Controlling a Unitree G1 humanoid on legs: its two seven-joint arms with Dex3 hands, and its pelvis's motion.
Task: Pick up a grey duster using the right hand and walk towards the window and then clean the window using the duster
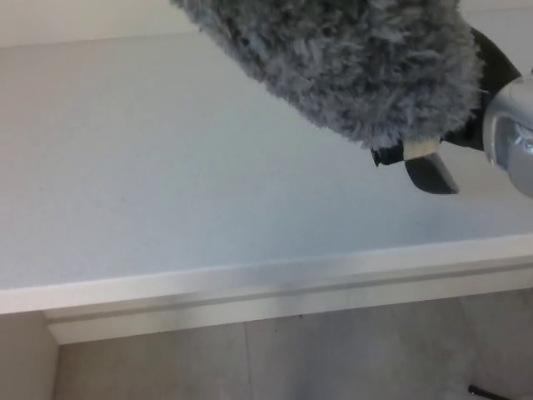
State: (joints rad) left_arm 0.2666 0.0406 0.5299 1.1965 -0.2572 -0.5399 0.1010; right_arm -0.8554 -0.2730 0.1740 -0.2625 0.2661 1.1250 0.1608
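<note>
Grey floor shows along the bottom of the head view, and above it a white sill (250,287) runs across, with its pale top filling most of the frame beyond.

Up at the top, the duster (350,62) hangs above the sill, its fluffy grey head reaching from the upper middle toward the right edge. Its long axis slants down to the right, where the handle end meets the right robot hand (466,125). That hand comes in from the right edge, dark fingers closed around the handle just beneath the fluff, so the head lies up and to the left of the grip. No left hand shows.

From here I cannot tell whether the duster is touching the pale surface. Wiping seems to be the step in hand.
</note>
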